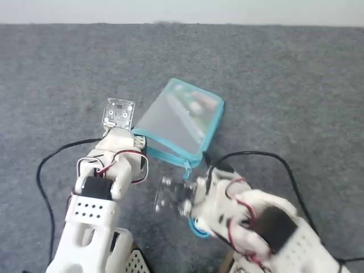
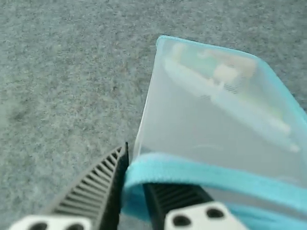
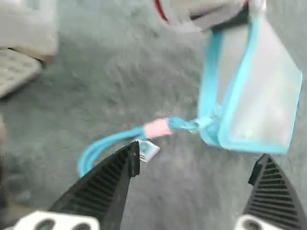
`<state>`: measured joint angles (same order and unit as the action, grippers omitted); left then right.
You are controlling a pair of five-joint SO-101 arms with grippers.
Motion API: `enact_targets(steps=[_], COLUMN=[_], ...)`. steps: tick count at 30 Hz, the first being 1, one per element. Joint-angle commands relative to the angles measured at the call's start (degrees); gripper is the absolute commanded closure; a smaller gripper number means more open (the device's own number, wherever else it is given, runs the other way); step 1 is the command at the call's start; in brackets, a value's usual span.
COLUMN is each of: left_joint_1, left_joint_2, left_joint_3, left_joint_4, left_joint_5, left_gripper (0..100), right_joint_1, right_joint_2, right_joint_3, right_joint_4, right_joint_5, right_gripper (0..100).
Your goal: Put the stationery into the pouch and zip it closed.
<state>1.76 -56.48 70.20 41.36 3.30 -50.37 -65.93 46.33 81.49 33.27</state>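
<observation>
Stationery [image 2: 225, 76] looks already inside the pouch [image 1: 182, 122], mid-table. Left gripper [image 2: 134, 177] is clamped on its near-left zipper corner. Right gripper [image 3: 199, 155] hangs wide open by the pull strap [image 3: 156, 128]. Zip seems open, so next is probably grasping the pull to close it.

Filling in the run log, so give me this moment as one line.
left hand: shut on edge of translucent teal-trimmed pouch | right hand: open by teal zip-pull cord | stationery: inside pouch

Workspace type unclear: grey felt tabletop [image 1: 284, 74], pale wall [image 1: 182, 10].
</observation>
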Motion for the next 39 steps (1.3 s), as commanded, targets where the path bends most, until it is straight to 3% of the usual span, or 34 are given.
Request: enact_targets(steps=[1,5,14,26,36,39], left_joint_1=[-1.67,-1.32,-1.23,-1.23,-1.23,-1.23], left_joint_2=[-1.49,-1.49,-1.49,-1.49,-1.49,-1.49], left_joint_3=[-6.11,-6.02,-6.02,-6.02,-6.02,-6.02], left_joint_4=[2.64,2.55,2.55,2.55,2.55,2.55], left_joint_5=[-0.09,-0.09,-0.09,-0.09,-0.09,-0.09], left_gripper=[99,99,99,99,99,99], right_joint_1=[7.34,11.21,10.59,10.77,10.42,10.77], right_joint_2=[-0.84,-0.84,4.62,22.46,24.75,25.27], right_joint_3=[8.79,14.95,15.30,4.84,2.99,0.79], right_joint_4=[-10.95,-18.51,-27.03,-31.78,-31.87,-31.52], right_joint_5=[5.01,7.82,5.80,5.63,5.63,2.20], right_gripper=[64.1,63.8,63.8,64.4,87.6,96.9])
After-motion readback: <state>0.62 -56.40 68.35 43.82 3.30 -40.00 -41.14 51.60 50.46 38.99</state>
